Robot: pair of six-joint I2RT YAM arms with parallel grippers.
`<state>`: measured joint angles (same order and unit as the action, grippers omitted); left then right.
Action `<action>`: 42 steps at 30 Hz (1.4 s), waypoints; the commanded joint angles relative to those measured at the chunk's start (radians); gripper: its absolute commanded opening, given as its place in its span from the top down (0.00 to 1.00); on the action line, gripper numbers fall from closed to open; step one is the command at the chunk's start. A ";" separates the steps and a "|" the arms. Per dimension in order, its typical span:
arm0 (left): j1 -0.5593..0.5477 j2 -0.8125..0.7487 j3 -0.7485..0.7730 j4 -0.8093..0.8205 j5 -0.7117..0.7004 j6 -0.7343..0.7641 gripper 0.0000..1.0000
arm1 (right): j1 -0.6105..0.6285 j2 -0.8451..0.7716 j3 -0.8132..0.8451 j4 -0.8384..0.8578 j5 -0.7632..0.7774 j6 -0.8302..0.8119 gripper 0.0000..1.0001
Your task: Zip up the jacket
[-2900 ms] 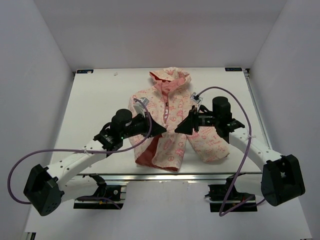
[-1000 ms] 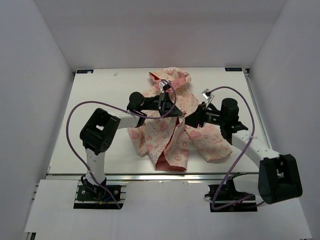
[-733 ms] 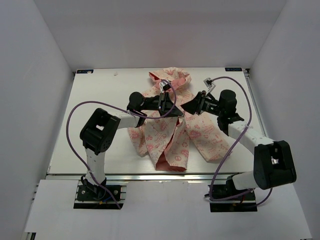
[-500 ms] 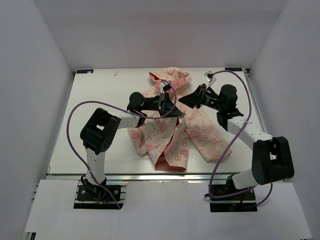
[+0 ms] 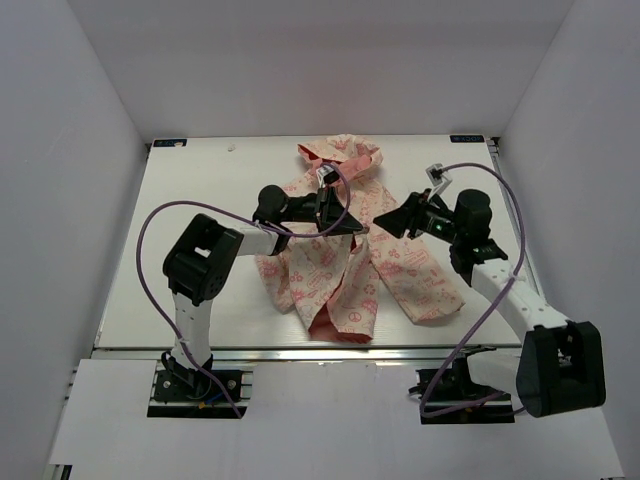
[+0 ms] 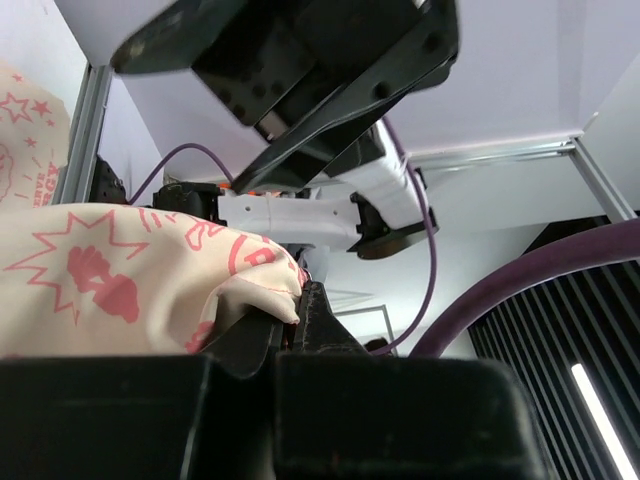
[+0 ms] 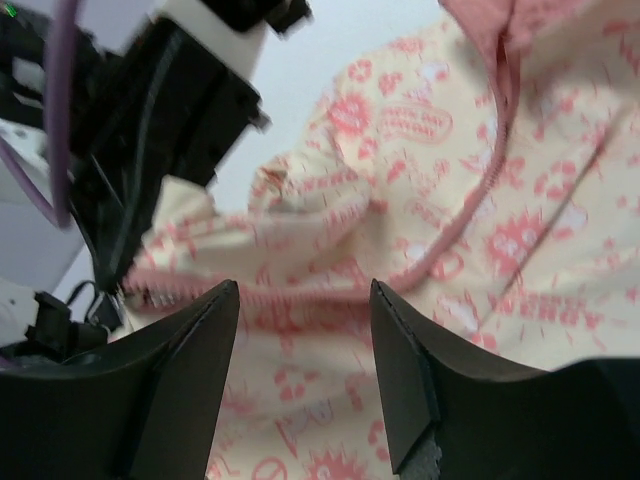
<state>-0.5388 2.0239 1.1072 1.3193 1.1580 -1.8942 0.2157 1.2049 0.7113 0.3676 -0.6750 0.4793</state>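
Fingers (image 6: 325,335) of your left gripper (image 6: 292,316) are pinched together on a fold of the jacket's (image 6: 120,280) cream front edge. Your right gripper (image 7: 302,300) has its fingers spread apart with nothing between them, poised over the pink zipper strip (image 7: 345,296), just at 3 o'clock from the left one.

Your left forearm is held level, well above the table, pointing to 3 o'clock from a raised elbow. Your right arm stretches from its base toward 11 o'clock, with its gripper aimed at 9 o'clock.

The jacket sits rumpled mid-table (image 5: 200,190), hood at 12 o'clock and hem at 6 o'clock, with plain white walls (image 5: 300,70) around.

You cannot tell whether the right fingers touch the fabric. The right wrist view is blurred, the zipper's slider cannot be made out, and the gripper body blocks the lower part of the left wrist view.
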 commanded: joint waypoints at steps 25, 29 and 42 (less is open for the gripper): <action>0.011 0.010 0.014 0.494 -0.012 -0.057 1.00 | 0.148 0.148 -0.022 0.336 0.047 -0.418 1.00; 0.014 0.012 0.022 0.494 0.000 -0.069 1.00 | 0.142 0.122 -0.016 0.333 0.052 -0.464 1.00; 0.043 0.006 0.039 0.494 0.014 -0.083 1.00 | 0.120 0.002 -0.107 0.039 0.085 -0.610 0.42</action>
<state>-0.5026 2.0438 1.1137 1.3182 1.1652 -1.9652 0.3355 1.2434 0.6281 0.4152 -0.5621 -0.0826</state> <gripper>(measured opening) 0.071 0.573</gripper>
